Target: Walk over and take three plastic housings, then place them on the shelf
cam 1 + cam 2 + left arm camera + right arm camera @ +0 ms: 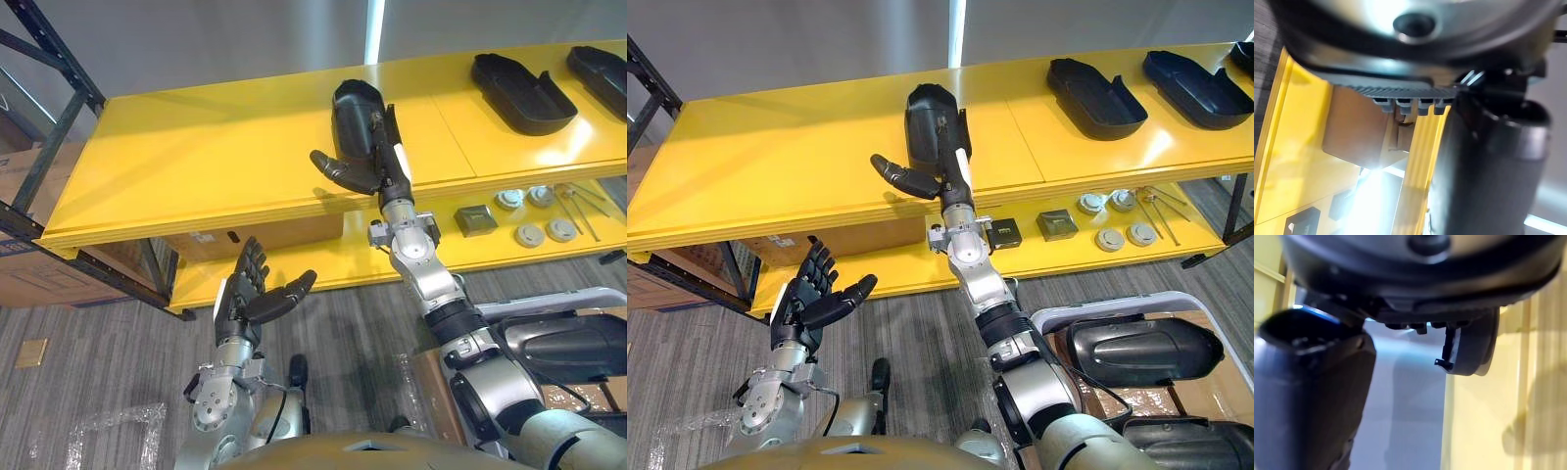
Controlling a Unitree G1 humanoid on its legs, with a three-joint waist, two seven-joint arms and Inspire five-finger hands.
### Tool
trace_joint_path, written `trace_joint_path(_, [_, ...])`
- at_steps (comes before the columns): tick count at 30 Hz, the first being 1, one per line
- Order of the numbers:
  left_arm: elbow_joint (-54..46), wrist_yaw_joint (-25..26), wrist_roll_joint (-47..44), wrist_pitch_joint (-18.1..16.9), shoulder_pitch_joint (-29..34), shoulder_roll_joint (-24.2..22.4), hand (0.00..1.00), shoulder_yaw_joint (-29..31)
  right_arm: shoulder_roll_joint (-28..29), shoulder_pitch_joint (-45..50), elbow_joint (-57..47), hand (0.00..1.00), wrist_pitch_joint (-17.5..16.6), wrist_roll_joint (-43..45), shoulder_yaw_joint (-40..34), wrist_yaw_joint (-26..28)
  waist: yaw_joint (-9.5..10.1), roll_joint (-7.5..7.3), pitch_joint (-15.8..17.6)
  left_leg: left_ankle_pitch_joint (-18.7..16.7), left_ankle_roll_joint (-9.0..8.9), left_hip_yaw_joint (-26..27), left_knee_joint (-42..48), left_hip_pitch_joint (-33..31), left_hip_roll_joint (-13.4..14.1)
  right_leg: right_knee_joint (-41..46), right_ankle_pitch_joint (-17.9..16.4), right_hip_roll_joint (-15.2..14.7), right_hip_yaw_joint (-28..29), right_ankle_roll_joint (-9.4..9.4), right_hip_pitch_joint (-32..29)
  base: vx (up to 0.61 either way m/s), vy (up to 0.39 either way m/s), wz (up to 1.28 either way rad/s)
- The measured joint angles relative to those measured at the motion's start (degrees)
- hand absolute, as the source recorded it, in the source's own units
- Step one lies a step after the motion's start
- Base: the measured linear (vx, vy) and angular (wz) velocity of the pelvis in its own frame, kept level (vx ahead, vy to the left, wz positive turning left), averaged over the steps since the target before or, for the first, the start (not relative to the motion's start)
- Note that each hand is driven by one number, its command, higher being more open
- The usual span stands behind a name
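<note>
Big yellow shelf [196, 157] right in front of me, its top board running wide across. Down at my right side there is a cart [1190, 305] with another black shell [1141, 351] lying in it. On the top board sits the housing [924, 116]. Its long axis runs from the front edge toward the back, rounded end pointing away from me. It is glossy black, a long curved shell. Off to the right on the same board lie a second housing [522, 90] and a third housing [600, 67], hollow sides up.

My right hand [380, 162] is up at the first one, fingers straight along its right flank and thumb splayed out left by its near end. My left hand [250, 294] hangs below the front edge, fingers straight, thumb out, holding nothing.

On the lower board there are a dark square block [475, 219] and small round discs [529, 233].
</note>
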Motion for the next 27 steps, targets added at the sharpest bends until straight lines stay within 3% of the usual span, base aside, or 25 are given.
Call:
trace_joint_path(7, [0.1, 0.2, -0.9, 0.0, -0.1, -0.8, 1.00, -0.1, -0.4, -2.2, 1.8, 1.00, -1.9, -0.1, -0.1, -0.5, -0.42, 1.19, 2.1, -0.3, -0.41, -0.4, -0.1, 0.2, -0.1, 1.0, -0.8, -0.6, -0.3, -0.25, -0.1, -0.03, -0.003, 0.03])
trace_joint_path(12, [1.5, 0.4, -0.9, 0.0, -0.1, -0.7, 1.00, -0.4, 0.0, -1.6, 0.0, 1.00, -2.3, -0.4, 0.0, -1.3, -0.44, 1.17, 2.3, -0.5, -0.64, -0.3, -0.1, 0.2, -0.1, 0.9, -0.8, -0.6, -0.2, -0.24, -0.1, -0.01, -0.002, 0.00])
trace_joint_path(21, [2.1, 0.9, -0.9, -0.2, 0.0, -0.7, 1.00, -2.4, 0.1, 0.8, -13.2, 1.00, -4.2, -4.2, 0.5, -1.9, -0.65, 1.09, 2.3, -0.4, -0.55, 0.8, 0.1, 0.4, -0.1, 0.6, -0.5, -0.4, 0.9, 0.20, -0.5, 0.02, -0.025, -0.07])
trace_joint_path(27, [3.9, 1.9, -0.7, -0.4, -0.2, -0.7, 1.00, -2.3, 0.0, 8.6, -25.5, 1.00, -4.7, -1.6, 0.6, 2.2, -1.03, 0.65, 2.1, -0.7, -0.81, 1.5, 0.1, 1.3, 0.0, 0.1, -0.4, -0.5, 1.8, 0.36, -0.1, 0.00, -0.017, -0.08])
